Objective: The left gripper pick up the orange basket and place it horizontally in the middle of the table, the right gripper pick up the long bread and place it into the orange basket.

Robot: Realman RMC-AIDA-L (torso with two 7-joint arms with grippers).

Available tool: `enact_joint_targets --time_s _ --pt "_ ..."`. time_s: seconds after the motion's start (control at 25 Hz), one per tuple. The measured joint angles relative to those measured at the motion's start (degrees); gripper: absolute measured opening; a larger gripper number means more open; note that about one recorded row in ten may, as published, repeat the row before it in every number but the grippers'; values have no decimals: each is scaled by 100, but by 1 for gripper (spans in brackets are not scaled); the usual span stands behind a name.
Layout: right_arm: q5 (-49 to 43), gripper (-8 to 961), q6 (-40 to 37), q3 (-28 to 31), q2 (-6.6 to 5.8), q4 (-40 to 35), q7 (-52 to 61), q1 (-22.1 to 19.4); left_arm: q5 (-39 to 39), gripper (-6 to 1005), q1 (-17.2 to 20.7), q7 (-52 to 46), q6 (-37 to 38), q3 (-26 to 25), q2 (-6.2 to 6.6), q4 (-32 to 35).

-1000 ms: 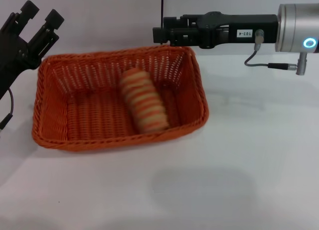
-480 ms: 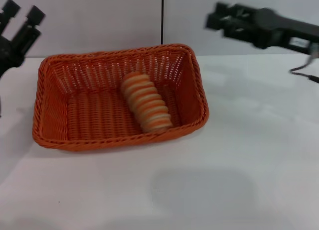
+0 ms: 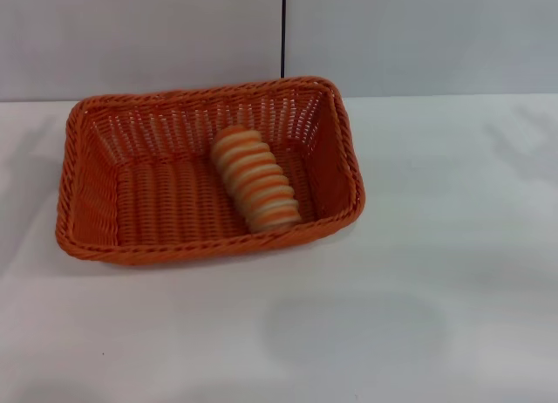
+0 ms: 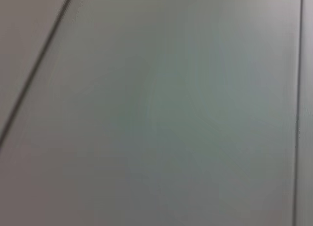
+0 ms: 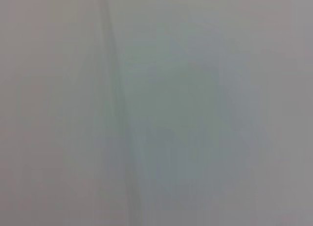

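On the table (image 3: 436,246), left of its middle and toward the back edge: the basket (image 3: 87,194), long side running left to right, slightly skewed, the right end a bit farther back. Base flat on the surface.

Inside it, right half: the bread (image 3: 255,178), lying on the woven floor, angled from back-left to front-right. Near end close to the front wall, perhaps touching; cannot tell for certain. Striped ridges plain to see.

Neither gripper shows in any view. Jaws out of sight on both sides, so whether they stand apart or together cannot be told. Nothing holds the basket or the bread; both lie free.

Hard to make out: both wrist views give only a pale, blurred grey plane. Left wrist view has two thin dark lines, one slanting, one near upright. Right wrist view shows a faint upright streak, nothing more.

Surface: plain white tabletop, soft grey shadows at front centre and near the left edge. Behind: pale grey wall (image 3: 418,37) with one dark vertical seam (image 3: 283,28) above the basket's back rim.
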Motion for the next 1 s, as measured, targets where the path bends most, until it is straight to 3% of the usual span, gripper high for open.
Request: enact_joint_targets --time_s 0.08,0.28,0.44,0.68,1.0 --pt "14 700 32 771 -20 290 -805 -67 -6 753 51 267 145 -444 -36 -306" --pt "17 701 72 1496 -53 399 -1242 -39 -11 754 54 704 520 -700 -44 -896" --pt "20 701 87 1934 -34 439 -1564 19 -11 754 28 862 543 -731 -51 -1182" --pt "21 701 195 2133 -6 609 -1850 33 -10 754 -40 867 547 -744 -52 -1314" --pt "21 701 251 2809 -62 1050 -1960 209 43 753 -192 826 514 -716 -51 -1529"
